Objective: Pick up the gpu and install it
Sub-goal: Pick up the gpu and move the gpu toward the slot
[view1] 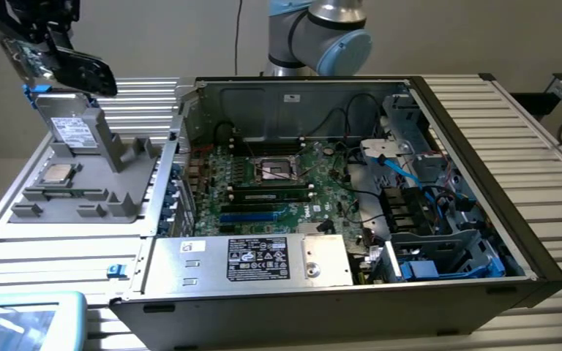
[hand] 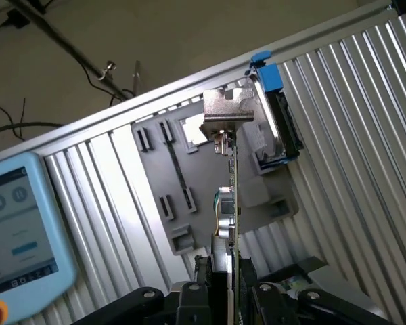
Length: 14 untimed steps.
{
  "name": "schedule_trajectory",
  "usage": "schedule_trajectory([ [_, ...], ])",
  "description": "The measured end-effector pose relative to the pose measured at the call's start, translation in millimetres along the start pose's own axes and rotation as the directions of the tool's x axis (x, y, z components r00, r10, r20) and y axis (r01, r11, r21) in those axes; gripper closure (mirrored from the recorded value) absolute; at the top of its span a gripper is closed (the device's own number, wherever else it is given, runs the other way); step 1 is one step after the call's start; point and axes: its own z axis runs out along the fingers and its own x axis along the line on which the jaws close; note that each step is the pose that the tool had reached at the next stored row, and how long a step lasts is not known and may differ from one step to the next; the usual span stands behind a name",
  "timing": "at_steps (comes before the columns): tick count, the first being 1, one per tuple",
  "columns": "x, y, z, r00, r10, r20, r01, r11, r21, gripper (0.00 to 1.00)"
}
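The black robot gripper (hand: 233, 283) was partly closed, its fingers clamped on both faces of the small green circuit-board gpu (hand: 233, 203) with its silver end bracket. The card hung in the air above the grey plastic parts tray (view1: 115, 197) on the ribbed aluminium table (view1: 56, 252), well apart from the open black computer case (view1: 527, 257) at the exterior view's right

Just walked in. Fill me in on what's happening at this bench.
The robot arm's gripper is clamped on the gpu, holding it in the air above the grey parts holder at the exterior view's left. The open computer case sits beside the holder with its motherboard exposed. The card is not yet installed in it.
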Motion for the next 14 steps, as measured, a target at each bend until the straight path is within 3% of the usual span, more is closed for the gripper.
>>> schedule_trajectory([
  [3,0.0,0.0,0.0,0.9986,-0.054,-0.0029,0.054,0.9986,0.0008,0.73],
  [7,0.0,0.0,0.0,0.9920,-0.126,-0.0068,0.126,0.9920,0.0017,0.73],
  [10,0.0,0.0,0.0,0.9837,-0.180,-0.0097,0.180,0.9837,0.0022,0.73],
  [14,0.0,0.0,0.1,0.9681,-0.250,-0.0133,0.250,0.9681,0.0053,0.73],
])
